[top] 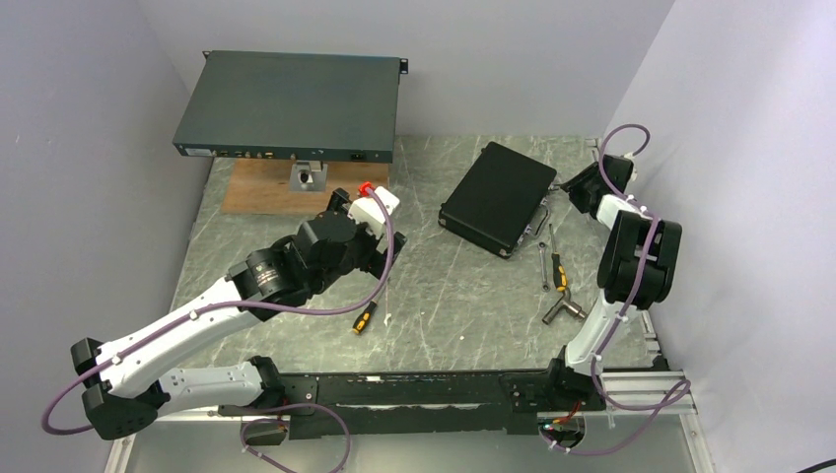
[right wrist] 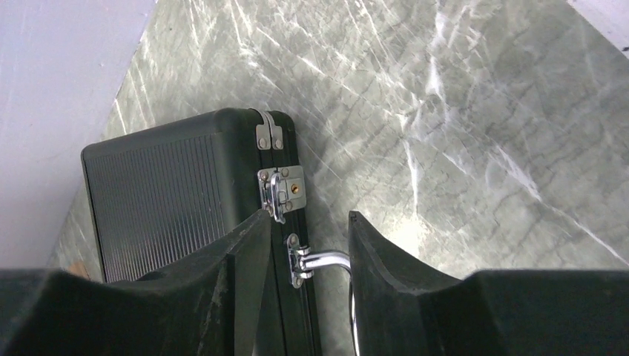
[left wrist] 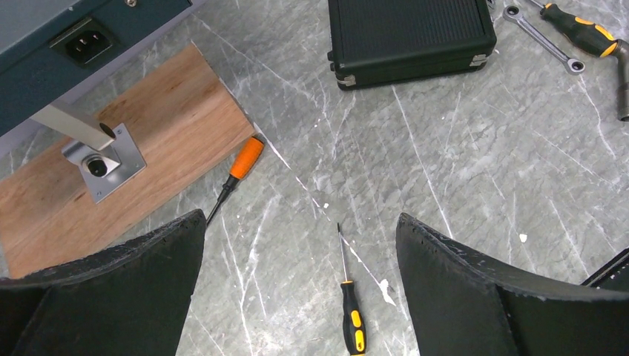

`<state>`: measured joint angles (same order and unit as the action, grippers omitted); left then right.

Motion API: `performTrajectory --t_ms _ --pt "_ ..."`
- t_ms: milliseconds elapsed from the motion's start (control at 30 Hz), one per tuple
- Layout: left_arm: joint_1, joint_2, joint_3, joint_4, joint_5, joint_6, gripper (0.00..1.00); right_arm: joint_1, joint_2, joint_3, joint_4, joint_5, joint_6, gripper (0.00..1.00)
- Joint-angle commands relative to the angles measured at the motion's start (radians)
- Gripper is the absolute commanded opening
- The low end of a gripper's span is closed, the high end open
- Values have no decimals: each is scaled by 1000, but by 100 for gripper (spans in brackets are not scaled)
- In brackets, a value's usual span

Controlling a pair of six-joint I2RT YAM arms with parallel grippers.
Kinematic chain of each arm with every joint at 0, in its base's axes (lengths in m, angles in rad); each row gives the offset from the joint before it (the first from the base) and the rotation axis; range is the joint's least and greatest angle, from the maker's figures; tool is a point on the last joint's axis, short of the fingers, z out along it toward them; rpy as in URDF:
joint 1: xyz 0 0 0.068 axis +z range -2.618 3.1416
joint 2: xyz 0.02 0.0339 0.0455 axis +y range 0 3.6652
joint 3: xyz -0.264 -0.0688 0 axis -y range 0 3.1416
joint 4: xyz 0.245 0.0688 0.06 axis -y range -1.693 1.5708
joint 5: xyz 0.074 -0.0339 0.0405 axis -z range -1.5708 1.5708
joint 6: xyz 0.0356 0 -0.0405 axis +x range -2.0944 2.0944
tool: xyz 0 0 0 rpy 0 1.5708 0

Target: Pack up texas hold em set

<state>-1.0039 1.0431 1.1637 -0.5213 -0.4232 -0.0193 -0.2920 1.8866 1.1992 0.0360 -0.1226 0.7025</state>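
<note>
Far-left corner of the counter: dark-green rack unit, flat, raised on a metal stand over a wooden board.

Far edge, right of centre: black case, ribbed lid down, lying flat and skewed to the counter's edges, its handle side turned toward the right edge. No chips, cards or token show outside it.

Left half of the counter: left gripper, held above the surface, fingers wide apart, nothing between them.

Far-right corner: right gripper, fingers parted, straddling one end of the case's chrome handle, just beside a metal latch. Whether the fingers press on the handle cannot be told.

Right edge, between case and near edge: T-handle tool, wrench, orange-and-black screwdriver, close together.

Near edge, left of centre: second screwdriver, lying alone.

Beside the board: third screwdriver, its orange handle at the board's corner.
</note>
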Motion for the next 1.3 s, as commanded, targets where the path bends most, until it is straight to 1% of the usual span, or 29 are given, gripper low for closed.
performTrajectory --t_ms 0,167,300,400,533,867,1067,1167,1267 --pt "-6 3 36 13 4 1 99 -5 40 62 47 -28 -10 44" --pt "-6 6 36 12 -6 4 99 -4 78 88 44 -35 -9 43" --pt "-6 9 34 11 -6 4 99 -5 79 76 29 -5 -3 33" --pt "-6 8 37 8 -8 4 99 -5 77 57 13 35 4 29" --pt "-6 6 34 10 -11 4 99 -4 99 59 -21 61 7 29" --pt "-6 11 39 5 -12 4 99 -6 144 42 -29 72 8 31" --pt "-6 10 38 6 -10 4 99 -3 185 79 -14 34 -14 32" --pt "-6 12 41 4 -12 5 99 -1 209 127 -46 24 -36 33" --pt "-6 11 38 4 -20 7 100 0 185 122 -67 47 -34 33"
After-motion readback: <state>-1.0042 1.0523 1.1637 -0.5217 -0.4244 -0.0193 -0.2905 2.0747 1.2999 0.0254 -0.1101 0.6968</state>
